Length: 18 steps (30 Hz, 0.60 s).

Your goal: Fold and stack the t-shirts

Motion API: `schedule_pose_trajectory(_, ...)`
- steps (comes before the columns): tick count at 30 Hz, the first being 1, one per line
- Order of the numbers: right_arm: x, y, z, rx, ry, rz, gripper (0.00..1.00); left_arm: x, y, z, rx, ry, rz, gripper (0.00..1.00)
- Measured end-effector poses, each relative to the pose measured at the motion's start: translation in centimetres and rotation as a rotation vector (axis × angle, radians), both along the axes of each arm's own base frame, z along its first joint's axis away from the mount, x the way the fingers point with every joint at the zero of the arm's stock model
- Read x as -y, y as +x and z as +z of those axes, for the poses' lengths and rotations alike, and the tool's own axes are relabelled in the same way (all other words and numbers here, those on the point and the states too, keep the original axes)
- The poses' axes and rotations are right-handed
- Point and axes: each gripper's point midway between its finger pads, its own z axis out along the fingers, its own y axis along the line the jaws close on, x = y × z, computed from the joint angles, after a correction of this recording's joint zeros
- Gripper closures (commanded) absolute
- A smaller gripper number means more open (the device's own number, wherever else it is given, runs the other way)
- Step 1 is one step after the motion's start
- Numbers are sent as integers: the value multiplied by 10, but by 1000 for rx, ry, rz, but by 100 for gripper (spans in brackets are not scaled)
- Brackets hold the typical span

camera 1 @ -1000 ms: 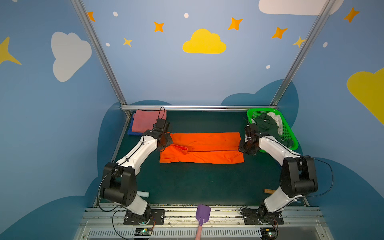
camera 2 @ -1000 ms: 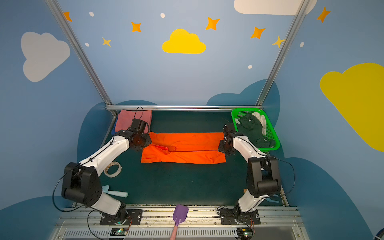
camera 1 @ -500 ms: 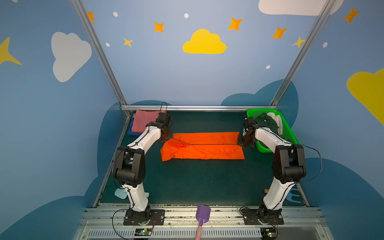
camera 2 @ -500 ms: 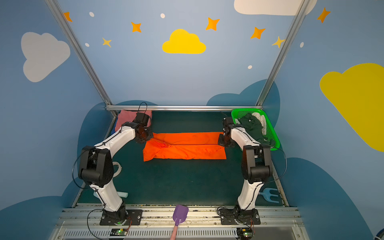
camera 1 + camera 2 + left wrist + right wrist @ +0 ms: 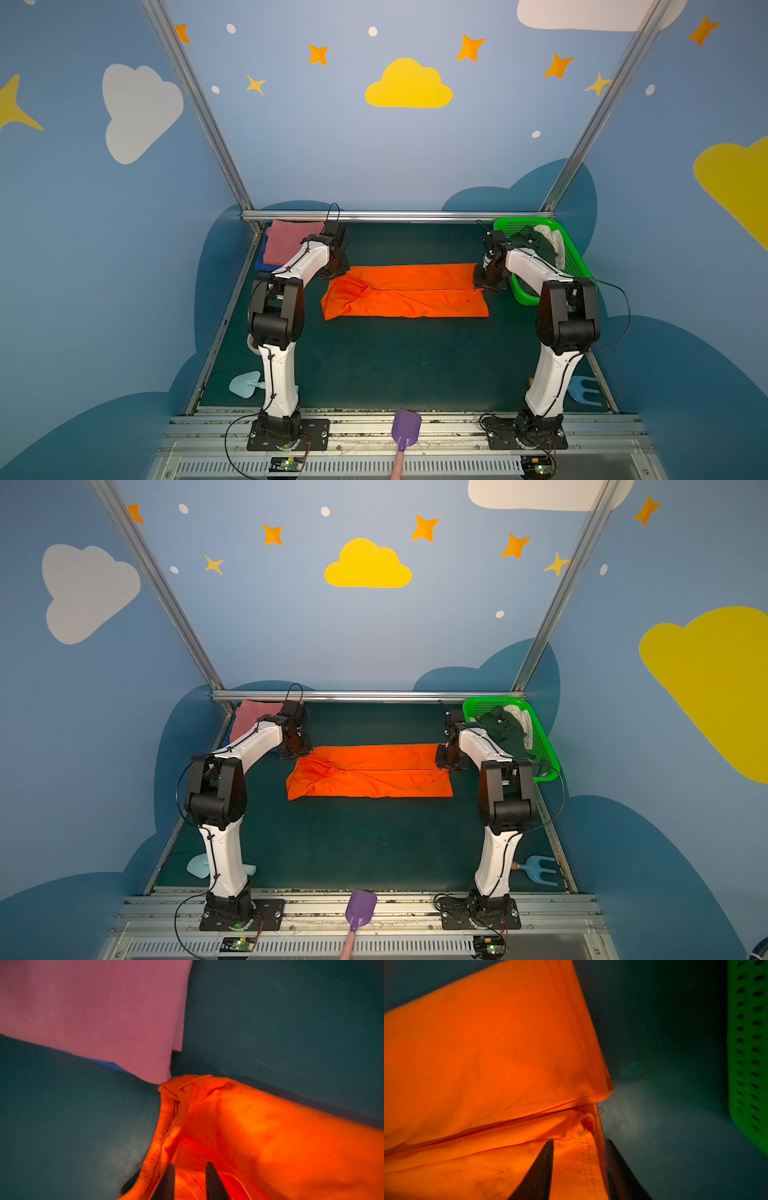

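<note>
As both are letting go, the left tool and right tool are standing parted at 9 and 3 o'clock of the orange t-shirt, leaving it lengthwise-folded on the worktop, probably ready for crosswise folding.

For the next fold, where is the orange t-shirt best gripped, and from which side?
Probably the short end of the orange t-shirt beside the green basket: its stitched hem lies straight and flat, while the other end is bunched. Approach from that side, low over the mat, pinching all layers at a corner.
</note>
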Motion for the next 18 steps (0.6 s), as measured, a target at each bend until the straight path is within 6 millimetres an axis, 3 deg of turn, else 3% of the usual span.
schedule_pose_trajectory(1,0,0,1,0,0,0,51,0,1,2,2,-2,6,45)
schedule_pose_trajectory(5,0,1,8,11,3,0,49,0,7,14,23,-7,14,44)
schedule_pose_trajectory(8,-1,0,16,23,8,1,49,1,11,20,38,-12,17,57)
schedule_pose_trajectory(11,-6,-2,25,50,30,10,49,6,7,18,49,-50,19,80)
schedule_pose_trajectory(14,-11,-16,48,91,66,24,49,11,-29,21,19,-114,26,95)
schedule_pose_trajectory(18,-22,-22,80,179,115,49,50,23,-61,27,8,-183,28,95)
